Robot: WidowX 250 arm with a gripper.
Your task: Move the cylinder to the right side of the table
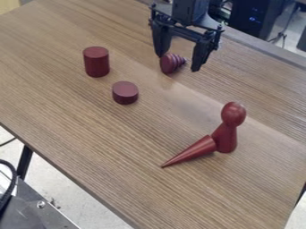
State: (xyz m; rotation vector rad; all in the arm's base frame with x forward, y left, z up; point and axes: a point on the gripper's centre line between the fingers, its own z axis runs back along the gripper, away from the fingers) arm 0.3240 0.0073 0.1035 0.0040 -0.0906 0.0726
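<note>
My gripper (177, 63) hangs open over the upper middle of the table, its two fingers pointing down and spread apart. A dark red upright cylinder (96, 61) stands on the table at the upper left, to the left of the gripper and apart from it. A shorter, flat red cylinder (125, 92) sits below and to the right of the taller one. The wooden table (78, 129) runs at a slant across the view.
A ridged red cone-like piece (172, 63) lies under the gripper. Towards the lower right, a red pawn-shaped figure (227, 132) stands beside a smooth red cone (192, 151) lying on its side. The table's front edge slopes down to the lower middle.
</note>
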